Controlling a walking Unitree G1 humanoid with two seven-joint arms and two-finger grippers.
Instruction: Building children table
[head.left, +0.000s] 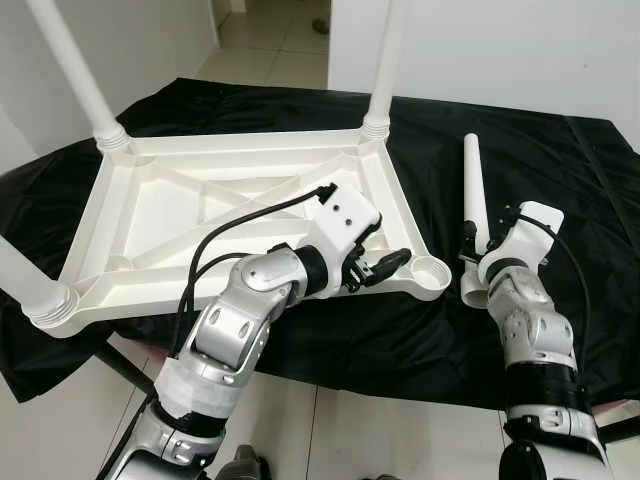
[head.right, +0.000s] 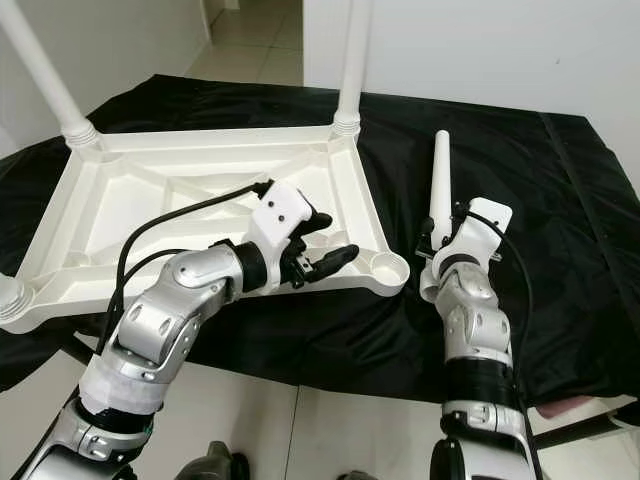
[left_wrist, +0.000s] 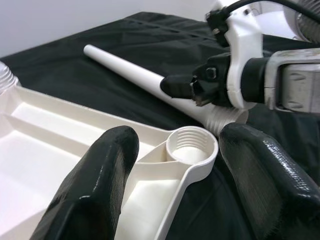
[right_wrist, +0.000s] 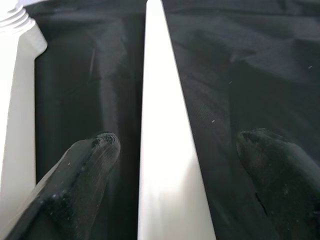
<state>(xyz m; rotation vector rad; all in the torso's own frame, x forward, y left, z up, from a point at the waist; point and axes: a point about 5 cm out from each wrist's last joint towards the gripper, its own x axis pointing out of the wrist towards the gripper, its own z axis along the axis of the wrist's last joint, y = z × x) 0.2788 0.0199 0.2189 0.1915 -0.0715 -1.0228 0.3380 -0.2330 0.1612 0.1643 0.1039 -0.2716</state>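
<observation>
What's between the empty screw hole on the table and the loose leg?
Just bare black cloth between the socket and loose leg, seen from the head views.

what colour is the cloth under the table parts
Black cloth, clearest in the left eye view.

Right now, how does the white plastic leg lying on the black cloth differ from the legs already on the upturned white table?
The loose white plastic leg lies flat on the black cloth, unattached; the fitted white legs stand upright, screwed into the upturned white tabletop. The right gripper straddles the loose one. Both are white and tapered.
</observation>
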